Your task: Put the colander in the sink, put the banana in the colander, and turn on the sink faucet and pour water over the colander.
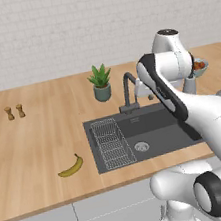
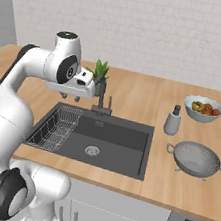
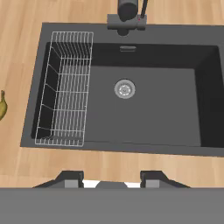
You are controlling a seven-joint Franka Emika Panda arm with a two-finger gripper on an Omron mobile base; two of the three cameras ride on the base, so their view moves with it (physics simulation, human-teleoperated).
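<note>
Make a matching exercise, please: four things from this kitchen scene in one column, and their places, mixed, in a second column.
Things:
1. banana
2. colander
3. wire rack
4. potted plant

Places:
A. inside the sink, at its left side
B. on the counter behind the sink, beside the sink faucet
C. on the counter to the left of the sink
D. on the counter to the right of the sink, in front of the fruit bowl

Pairs: 1-C, 2-D, 3-A, 4-B

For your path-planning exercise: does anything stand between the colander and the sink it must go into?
Nothing visible does. The round silver perforated metal colander sits on bare wooden counter right of the dark rectangular sink; the grey soap dispenser stands further back.
</note>
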